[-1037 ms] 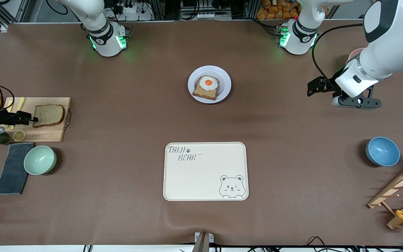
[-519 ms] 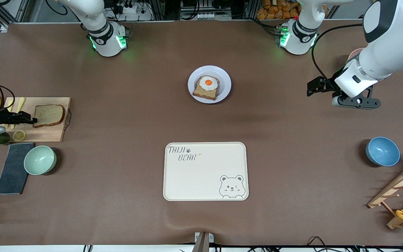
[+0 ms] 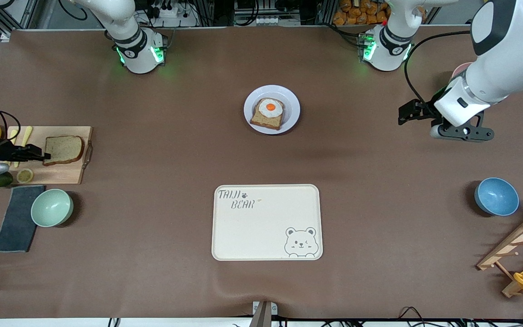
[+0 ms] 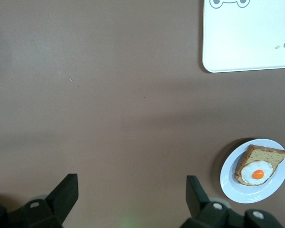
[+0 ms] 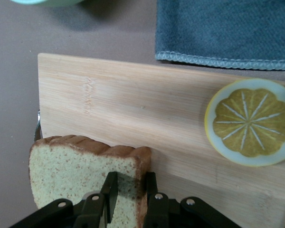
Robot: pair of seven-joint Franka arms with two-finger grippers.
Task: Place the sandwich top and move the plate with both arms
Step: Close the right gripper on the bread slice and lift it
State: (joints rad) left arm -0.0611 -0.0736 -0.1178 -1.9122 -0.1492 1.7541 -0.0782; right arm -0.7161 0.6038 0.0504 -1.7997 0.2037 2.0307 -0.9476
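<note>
The slice of brown bread (image 3: pixel 63 150) that is the sandwich top lies on a wooden cutting board (image 3: pixel 68 175) at the right arm's end of the desk (image 3: pixel 161 136). The right gripper (image 5: pixel 129 191) is at the slice's edge, its fingers (image 5: pixel 109 190) narrowed on the crust, one on each side of it. A lemon slice (image 5: pixel 250 122) lies on the same board, with a grey cloth (image 3: pixel 16 218) and a green bowl (image 3: pixel 51 207) nearer the front camera. The white plate (image 3: pixel 291 102) sits mid-desk, carrying a bread slice topped with a fried egg (image 3: pixel 269 109). Nearer the camera lies a cream tray (image 3: pixel 266 227) printed "TAIJI BEAR" with a bear face. The left gripper (image 4: pixel 130 197) waits over bare desk toward its own end, fingers (image 4: pixel 66 192) wide apart and holding nothing. A blue bowl (image 3: pixel 496 196) stands nearby.
</note>
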